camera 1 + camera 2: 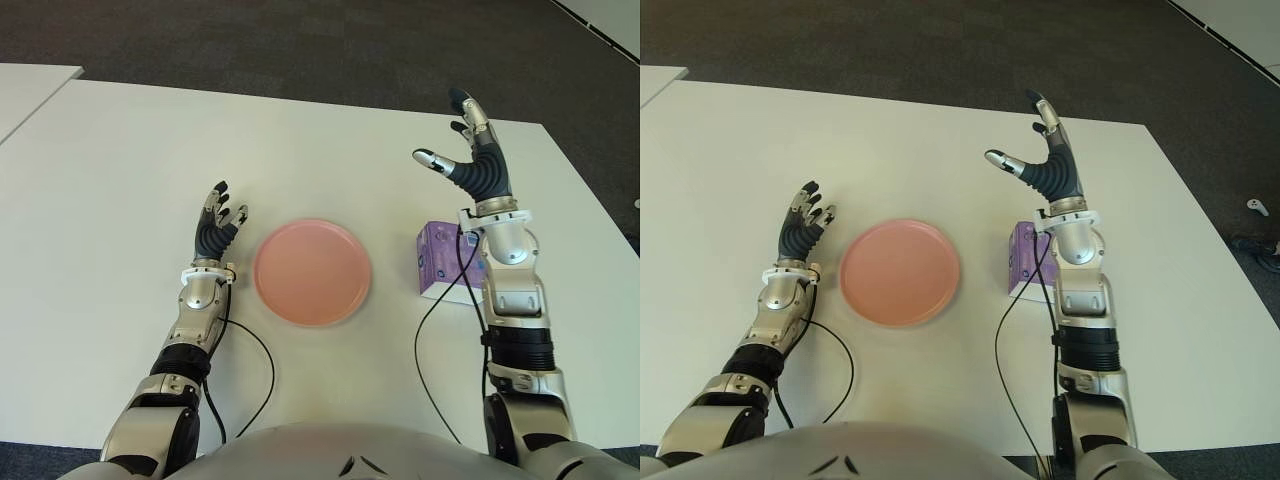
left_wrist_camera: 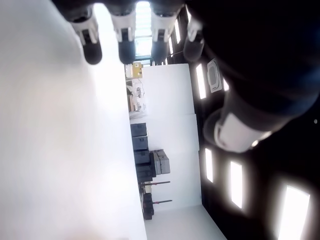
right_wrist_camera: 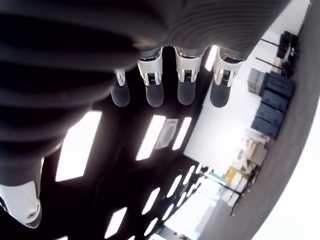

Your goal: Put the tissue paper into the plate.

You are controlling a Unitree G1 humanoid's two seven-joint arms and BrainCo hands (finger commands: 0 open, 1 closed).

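Lying on the white table (image 1: 120,180) beneath the right forearm, the small purple tissue pack (image 1: 438,258) sits behind and below the raised right hand (image 1: 478,150), whose fingers are spread and empty. Its long axis seems to run front to back, though the arm partly hides it. Inward sits the round pink plate (image 1: 312,272); beyond it the left hand (image 1: 218,225) shows, fingers loose, empty.

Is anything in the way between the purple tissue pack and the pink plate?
Nothing visible. Only bare white table lies between the tissue pack and the plate. The open right hand is above and beyond the pack, its forearm partly covering it. The left hand is left of the plate.
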